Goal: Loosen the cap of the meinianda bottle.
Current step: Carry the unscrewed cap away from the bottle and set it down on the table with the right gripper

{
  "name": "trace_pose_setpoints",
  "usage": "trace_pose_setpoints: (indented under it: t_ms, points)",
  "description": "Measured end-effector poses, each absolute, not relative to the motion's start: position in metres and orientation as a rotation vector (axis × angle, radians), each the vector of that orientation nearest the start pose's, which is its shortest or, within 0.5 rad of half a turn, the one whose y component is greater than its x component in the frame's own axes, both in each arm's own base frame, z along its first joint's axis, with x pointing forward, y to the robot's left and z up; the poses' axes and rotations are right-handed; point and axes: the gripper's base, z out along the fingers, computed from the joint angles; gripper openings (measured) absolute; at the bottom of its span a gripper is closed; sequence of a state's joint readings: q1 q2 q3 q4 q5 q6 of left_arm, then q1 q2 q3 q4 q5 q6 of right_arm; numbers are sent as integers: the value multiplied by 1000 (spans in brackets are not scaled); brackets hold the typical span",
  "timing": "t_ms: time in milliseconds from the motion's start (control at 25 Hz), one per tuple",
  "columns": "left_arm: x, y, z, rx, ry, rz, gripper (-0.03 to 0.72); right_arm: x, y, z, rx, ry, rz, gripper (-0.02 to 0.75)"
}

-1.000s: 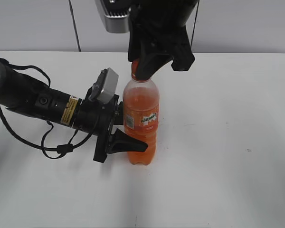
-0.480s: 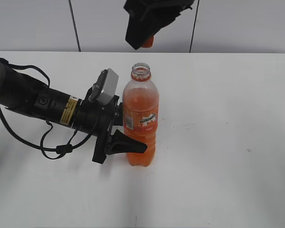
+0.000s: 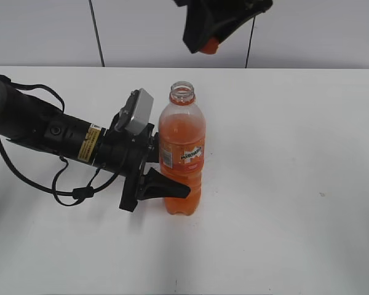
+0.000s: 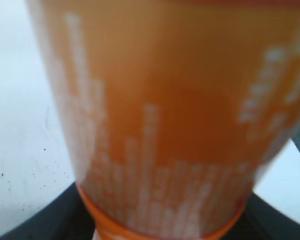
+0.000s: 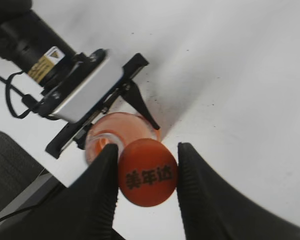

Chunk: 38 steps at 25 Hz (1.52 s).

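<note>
The meinianda bottle (image 3: pixel 183 157) stands upright on the white table, its mouth open and capless. My left gripper (image 3: pixel 163 181) is shut on its lower body from the left; the left wrist view is filled by the blurred orange bottle (image 4: pixel 165 115). My right gripper (image 3: pixel 209 42) is high above and to the right of the bottle mouth, shut on the orange cap (image 3: pixel 210 44). In the right wrist view the cap (image 5: pixel 147 171) sits between the two black fingers, dark characters on its top, with the open bottle mouth (image 5: pixel 117 132) below.
The white table (image 3: pixel 295 184) spreads to the right and front. The left arm and its cables (image 3: pixel 49 132) lie across the table's left side. A grey wall runs behind.
The right gripper has lifted the cap off the bottle and moved up and to the right with it. The bottle mouth now stands open. The left arm has not moved.
</note>
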<state>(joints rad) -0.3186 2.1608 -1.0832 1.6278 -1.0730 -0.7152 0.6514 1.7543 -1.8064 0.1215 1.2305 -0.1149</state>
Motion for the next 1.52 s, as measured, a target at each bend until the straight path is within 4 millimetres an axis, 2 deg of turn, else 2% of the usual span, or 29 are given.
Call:
trace_pose_setpoints:
  t_ms: [120, 360, 560, 720, 1040, 1280, 1520]
  points:
    - [322, -190, 100, 1552, 1540, -1044, 404, 311, 213, 369, -873, 2541, 314, 270]
    - [322, -190, 100, 1552, 1540, -1045, 404, 344, 143, 352, -605, 2667, 231, 270]
    - [322, -190, 100, 1552, 1540, -1045, 404, 345, 84, 330, -410, 2767, 151, 270]
    - [322, -190, 100, 1547, 1540, -1045, 404, 338, 55, 303, -305, 2810, 110, 270]
    - [329, -191, 101, 1517, 1510, -959, 404, 321, 48, 230, -265, 2822, 87, 270]
    - [332, -191, 101, 1496, 1508, -916, 404, 316, 46, 198, -213, 2722, 83, 270]
    - [333, -191, 101, 1489, 1510, -912, 404, 329, 47, 160, -214, 2738, 67, 270]
